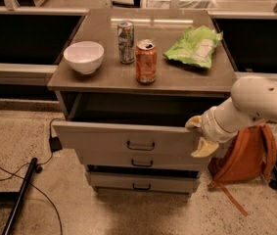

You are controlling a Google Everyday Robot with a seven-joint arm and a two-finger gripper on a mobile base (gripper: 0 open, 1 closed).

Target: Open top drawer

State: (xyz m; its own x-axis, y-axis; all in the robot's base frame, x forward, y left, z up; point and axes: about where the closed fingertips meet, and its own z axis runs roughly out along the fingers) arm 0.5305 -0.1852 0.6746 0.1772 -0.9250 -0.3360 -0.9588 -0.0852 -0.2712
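So the top drawer (99, 138) sat partway out below the counter's (177, 77) front edge. The hand (199, 136) was at its right end, under the front right corner, couldn't tell if gripping. I'd pull straight, slowly, so it doesn't skew.

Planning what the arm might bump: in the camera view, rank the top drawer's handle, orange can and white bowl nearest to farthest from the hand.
1. Handle, centre of the top drawer front, left of the hand at the drawer's right edge.
2. Orange can, tabletop centre, above.
3. White bowl, tabletop's left end.
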